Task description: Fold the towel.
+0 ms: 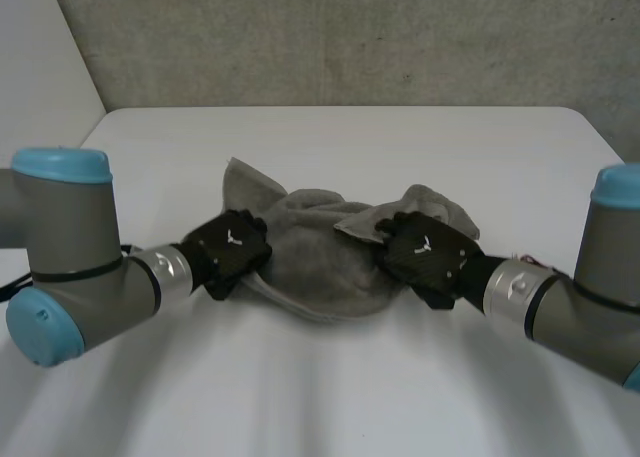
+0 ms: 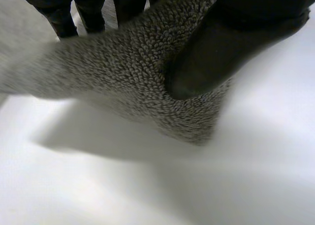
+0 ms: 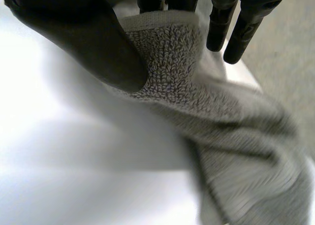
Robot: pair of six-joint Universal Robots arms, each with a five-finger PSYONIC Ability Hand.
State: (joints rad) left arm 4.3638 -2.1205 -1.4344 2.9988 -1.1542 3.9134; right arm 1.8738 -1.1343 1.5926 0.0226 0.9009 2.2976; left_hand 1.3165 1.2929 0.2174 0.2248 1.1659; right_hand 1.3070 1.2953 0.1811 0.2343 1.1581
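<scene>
Grey looped-terry towel [image 1: 320, 272] is seen in the head view bunched in a heap on the middle of the flat white table [image 1: 330, 147], sagging low between the two hands. The black left hand [image 1: 228, 252] is placed at the heap's left end and the black right hand [image 1: 425, 249] at its right end, and a peak of cloth is raised beside each. The two ends are judged to be taken up so that the cloth can be spread taut or one edge carried over for a fold; no fold is made yet.

In the left wrist view the towel [image 2: 123, 72] is shown lifted clear of the table at a pointed corner. The left hand [image 2: 216, 52] is clamped there, its thumb pressed into the pile against the fingers behind the cloth. A corner is probably chosen because it gives control of two edges at once.

In the right wrist view a hemmed corner of the towel [image 3: 172, 57] is pinched by the right hand [image 3: 83, 43] between thumb and fingers [image 3: 231, 28]. The rest of the cloth is left hanging away beyond the fingertips.
</scene>
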